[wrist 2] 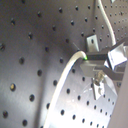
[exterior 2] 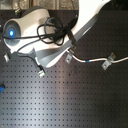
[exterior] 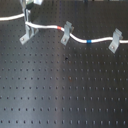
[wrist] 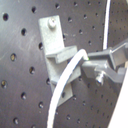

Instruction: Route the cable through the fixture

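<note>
The white cable (exterior: 47, 26) runs across the far part of the board, its red band (exterior: 61, 27) at one narrow clip and its blue band (exterior: 89, 41) further toward the first exterior view's right. The fixture (exterior: 28, 33), a light-grey two-pronged bracket, stands at the far left, with the cable lying at its top. Just above it, my gripper (exterior: 27, 7) is shut on the cable. In the first wrist view the cable (wrist: 64, 85) curves up in front of the fixture (wrist: 55, 45) into my gripper (wrist: 89, 59). The second wrist view shows the same hold on the cable (wrist 2: 62, 85).
Two narrow grey clips (exterior: 65, 33) (exterior: 116, 40) carry the cable toward the first exterior view's right. The black perforated board (exterior: 65, 90) fills the foreground. In the second exterior view the white arm (exterior 2: 60, 35) and its black leads cover the gripper; the fixture (exterior 2: 40, 71) shows beside it.
</note>
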Controlling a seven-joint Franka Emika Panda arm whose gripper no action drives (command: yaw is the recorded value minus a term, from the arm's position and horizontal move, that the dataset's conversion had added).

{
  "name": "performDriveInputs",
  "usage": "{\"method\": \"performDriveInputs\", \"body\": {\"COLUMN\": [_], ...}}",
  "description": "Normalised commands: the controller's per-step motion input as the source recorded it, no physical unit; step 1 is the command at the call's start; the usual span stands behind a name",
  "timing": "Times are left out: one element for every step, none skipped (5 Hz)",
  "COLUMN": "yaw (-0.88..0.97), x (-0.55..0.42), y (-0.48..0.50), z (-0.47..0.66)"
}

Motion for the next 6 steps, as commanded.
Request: {"method": "performDriveInputs", "body": {"yaw": [0.00, 0.00, 0.24, 0.58, 0.64, 0.12], "x": [0.005, -0.008, -0.067, 0.028, 0.043, 0.016], "y": [0.021, -0.020, -0.174, -0.080, -0.061, -0.011], "z": [0.00, 0.00, -0.22, -0.24, -0.30, -0.17]}}
